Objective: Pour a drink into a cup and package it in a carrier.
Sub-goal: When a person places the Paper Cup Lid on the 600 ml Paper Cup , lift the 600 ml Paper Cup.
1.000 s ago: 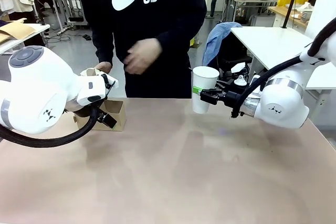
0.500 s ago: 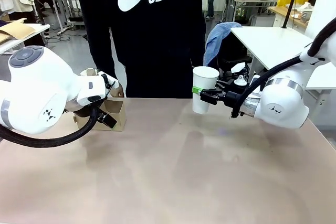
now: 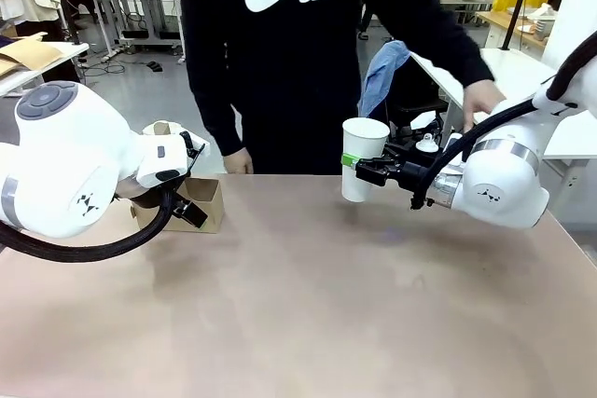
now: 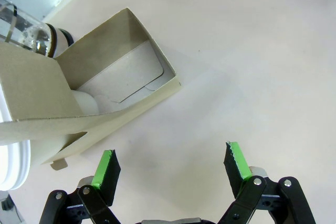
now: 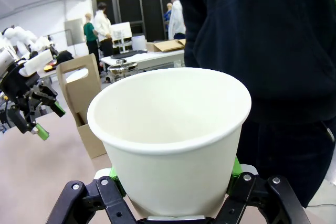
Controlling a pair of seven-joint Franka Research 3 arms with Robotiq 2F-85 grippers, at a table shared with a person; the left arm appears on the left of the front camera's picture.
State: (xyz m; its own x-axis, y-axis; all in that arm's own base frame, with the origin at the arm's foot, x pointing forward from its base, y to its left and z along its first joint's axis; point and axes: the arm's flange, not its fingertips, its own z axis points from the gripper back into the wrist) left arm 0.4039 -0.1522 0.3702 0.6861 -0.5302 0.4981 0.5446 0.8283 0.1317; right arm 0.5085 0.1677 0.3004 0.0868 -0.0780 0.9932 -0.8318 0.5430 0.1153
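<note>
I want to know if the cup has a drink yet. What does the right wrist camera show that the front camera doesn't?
Right wrist view: the cup's inside, white and empty. Front view: the person's hand reaching out to the side, and the wide table. Both: the right gripper shut on the cup, and the brown carrier.

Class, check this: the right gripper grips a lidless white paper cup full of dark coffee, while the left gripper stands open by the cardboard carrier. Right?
One slip: the white paper cup is empty, as the right wrist view shows inside it. The right gripper does grip it, and the left gripper stands open by the cardboard carrier.
</note>
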